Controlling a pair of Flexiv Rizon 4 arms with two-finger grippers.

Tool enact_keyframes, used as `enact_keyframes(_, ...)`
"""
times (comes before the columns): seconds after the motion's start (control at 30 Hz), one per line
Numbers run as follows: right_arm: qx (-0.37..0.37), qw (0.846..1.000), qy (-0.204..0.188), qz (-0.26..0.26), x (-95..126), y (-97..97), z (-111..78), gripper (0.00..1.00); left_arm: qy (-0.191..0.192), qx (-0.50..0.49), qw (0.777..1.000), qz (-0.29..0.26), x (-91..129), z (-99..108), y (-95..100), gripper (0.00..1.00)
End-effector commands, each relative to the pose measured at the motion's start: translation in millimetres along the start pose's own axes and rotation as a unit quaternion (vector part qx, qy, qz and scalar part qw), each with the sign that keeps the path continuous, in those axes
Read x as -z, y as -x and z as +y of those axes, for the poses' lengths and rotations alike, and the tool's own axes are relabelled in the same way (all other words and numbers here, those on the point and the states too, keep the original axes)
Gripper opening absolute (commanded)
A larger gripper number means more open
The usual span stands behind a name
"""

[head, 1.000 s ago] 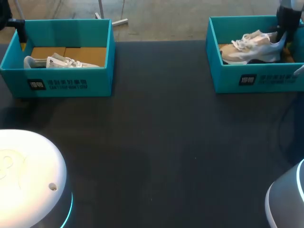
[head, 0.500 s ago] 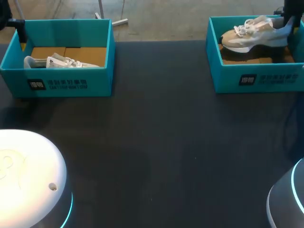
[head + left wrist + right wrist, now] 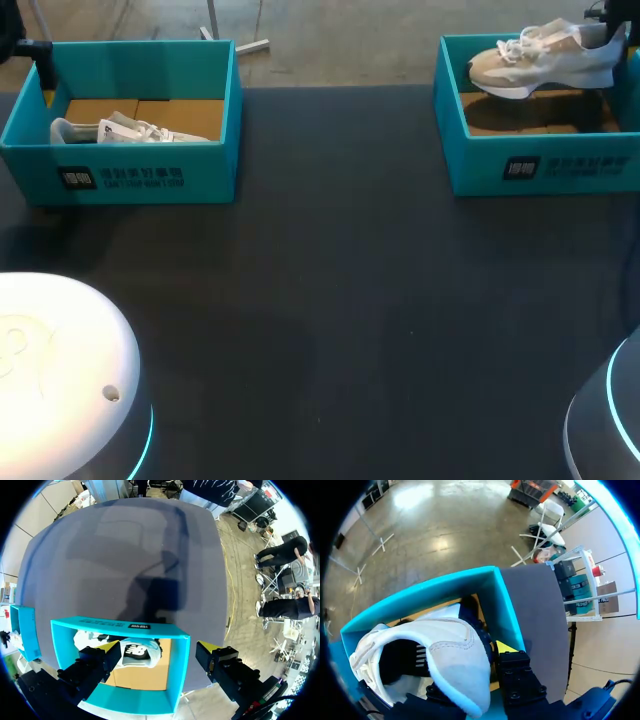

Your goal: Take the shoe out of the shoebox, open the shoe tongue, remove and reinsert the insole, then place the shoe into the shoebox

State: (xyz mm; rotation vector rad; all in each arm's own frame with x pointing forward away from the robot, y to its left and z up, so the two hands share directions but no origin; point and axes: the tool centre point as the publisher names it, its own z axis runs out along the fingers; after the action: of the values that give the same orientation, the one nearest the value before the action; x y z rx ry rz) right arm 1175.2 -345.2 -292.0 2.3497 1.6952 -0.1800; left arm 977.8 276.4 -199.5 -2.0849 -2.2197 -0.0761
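Shoebox [image 3: 540,165] at the table's [image 3: 330,300] far right corner, teal and open-topped. Shoe [image 3: 545,60] held aloft above that open top, toe pointing left, heel pinched in the right gripper [image 3: 480,655]. Left gripper [image 3: 157,650] spread wide and empty (over the other box [image 3: 135,160]). Judged the heel-only hold risky — could pivot toe-down, snag the wall, slip free.

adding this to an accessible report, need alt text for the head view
A beige and white shoe hangs over the open teal shoebox at the far right of the table, held at its heel by the right gripper. At far left, a second teal shoebox holds a white shoe lying inside.
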Motion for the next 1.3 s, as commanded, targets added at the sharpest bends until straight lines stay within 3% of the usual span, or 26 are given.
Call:
enact_keyframes(0.03,-0.001,1.0,0.006,0.001,1,0.8,-4.6,0.0,0.002,0.0,1.0,0.001,0,-1,-0.2,1.0)
enact_keyframes(0.13,-0.023,1.0,0.01,0.001,14,-0.3,-3.2,0.0,0.002,0.0,1.0,0.001,0,-1,-0.2,1.0)
enact_keyframes(0.4,-0.064,0.997,0.029,-0.038,63,25.7,19.1,0.0,0.002,0.0,1.0,0.001,0,-1,-0.2,1.0)
enact_keyframes(0.77,-0.057,0.997,0.04,-0.043,114,31.7,8.2,0.0,0.002,0.0,1.0,0.001,0,-1,-0.2,1.0)
enact_keyframes(0.9,-0.063,0.996,0.048,-0.043,130,28.7,-10.1,0.0,0.002,0.0,1.0,0.001,0,-1,-0.2,1.0)
enact_keyframes(1.17,-0.09,0.994,0.031,-0.043,143,12.7,-66.8,0.0,0.002,0.0,1.0,0.001,0,-1,-0.2,1.0)
enact_keyframes(1.3,-0.09,0.994,0.031,-0.043,143,12.7,-66.8,0.0,0.002,0.0,1.0,0.001,0,-1,-0.2,1.0)
